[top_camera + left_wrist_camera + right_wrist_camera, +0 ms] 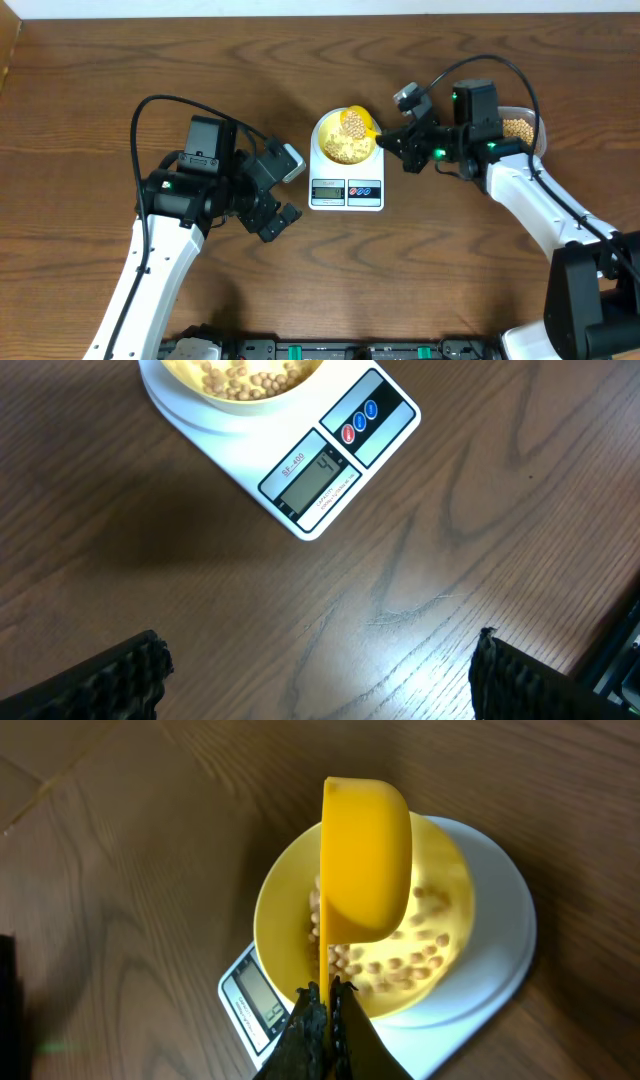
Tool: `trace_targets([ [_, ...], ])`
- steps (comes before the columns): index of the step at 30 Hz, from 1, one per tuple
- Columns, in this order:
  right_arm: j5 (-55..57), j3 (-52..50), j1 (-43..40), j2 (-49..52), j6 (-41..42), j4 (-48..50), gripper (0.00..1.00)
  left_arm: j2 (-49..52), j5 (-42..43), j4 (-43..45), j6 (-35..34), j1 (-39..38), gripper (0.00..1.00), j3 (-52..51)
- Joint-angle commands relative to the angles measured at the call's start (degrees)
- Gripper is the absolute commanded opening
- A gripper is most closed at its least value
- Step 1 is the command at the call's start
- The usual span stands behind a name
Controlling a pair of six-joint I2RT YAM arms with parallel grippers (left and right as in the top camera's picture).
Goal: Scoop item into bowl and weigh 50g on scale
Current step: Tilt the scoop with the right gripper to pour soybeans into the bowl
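The white scale (346, 191) stands at the table's middle with the pale yellow bowl (322, 141) on its platform. Tan beans (340, 150) lie in the bowl. My right gripper (398, 140) is shut on the thin handle of a bright yellow spoon (358, 122), which hangs over the bowl's far right rim with beans in it. In the right wrist view the gripper (327, 988) pinches the handle and the spoon (365, 855) is turned on its side above the bowl (275, 910). My left gripper (288, 190) stands open left of the scale, with bare table between its fingers (130, 675).
A clear tub (522, 128) holding more beans sits at the right, behind my right arm. The scale's display (318, 480) and its three buttons (360, 422) face the table's front. Dark wood table lies all around.
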Motion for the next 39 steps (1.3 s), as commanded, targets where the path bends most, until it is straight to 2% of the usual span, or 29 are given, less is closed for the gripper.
trace_targets([
  [1,1.3,-0.2,1.2,0.4,-2.7,0.2,0.01,-0.2,0.1,-0.1,1.0,0.3,0.98,1.0],
  [8,6.8,-0.2,2.8,0.4,-3.6,0.2,0.01,-0.2,0.1,-0.1,1.0,0.3,0.98,1.0],
  [28,8.3,-0.2,4.0,0.4,-4.1,-0.1,0.01,-0.2,0.1,-0.1,1.0,0.3,0.98,1.0],
  [34,16.7,-0.2,6.3,0.3,-9.6,-0.4,0.01,-0.2,0.1,-0.1,1.0,0.3,0.98,1.0],
  [39,21.3,-0.2,8.0,-0.1,-9.8,-0.3,0.01,-0.2,0.1,-0.1,1.0,0.3,0.98,1.0],
])
